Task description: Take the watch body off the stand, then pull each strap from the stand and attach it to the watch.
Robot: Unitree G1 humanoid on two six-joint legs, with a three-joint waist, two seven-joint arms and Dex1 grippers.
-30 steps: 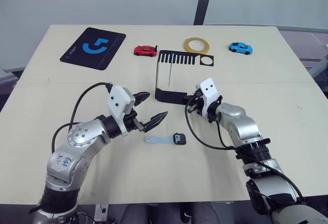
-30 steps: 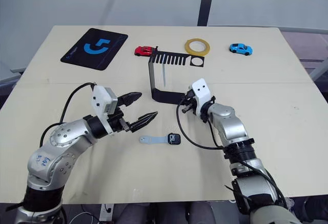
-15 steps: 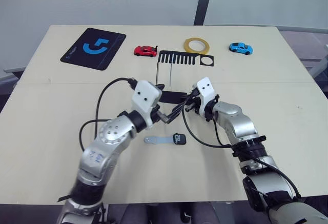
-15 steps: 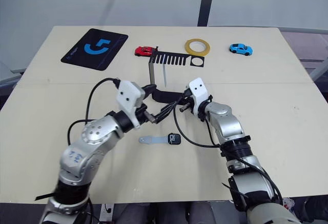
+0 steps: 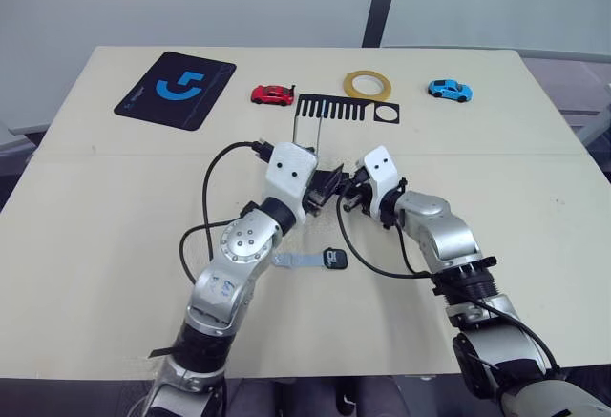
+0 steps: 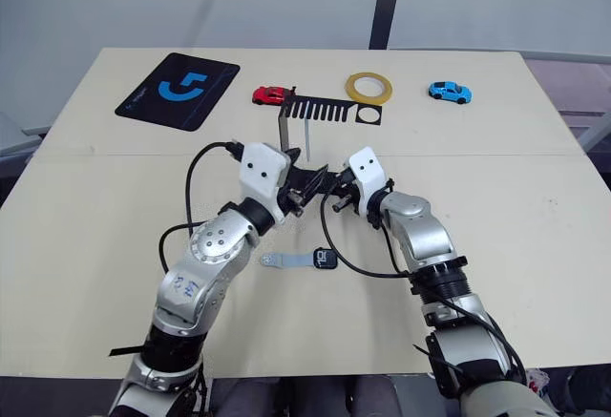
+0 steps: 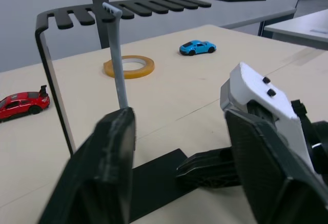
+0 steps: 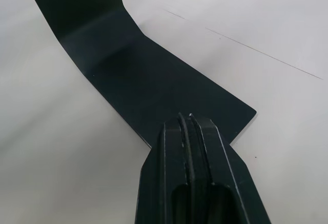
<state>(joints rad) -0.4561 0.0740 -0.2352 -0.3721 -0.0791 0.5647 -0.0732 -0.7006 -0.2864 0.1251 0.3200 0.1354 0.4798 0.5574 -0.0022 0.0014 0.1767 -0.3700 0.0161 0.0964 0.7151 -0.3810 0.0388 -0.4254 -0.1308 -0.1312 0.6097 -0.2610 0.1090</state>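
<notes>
Since a second ago my left claw [image 7: 179, 147] has swung up to the stand [image 5: 304, 140], fingers apart near the hanging strap [image 7: 118, 75]. My right claw [image 8: 190, 131], pressed together, pins the stand's base; the watch body [image 5: 333, 259] lies on the counter [image 5: 535, 150].

on the table [image 5: 86, 245], the stand [image 5: 329, 107] is at the centre, one strap [image 7: 117, 65] hanging from its top plate. near of it lies the watch body [image 5: 333, 259], another strap [image 5: 296, 260] joined at its left. behind: mat [image 5: 175, 89] far left, red toy car [image 5: 271, 94], tape roll [image 5: 368, 83], blue toy car [image 5: 448, 89] right.
</notes>
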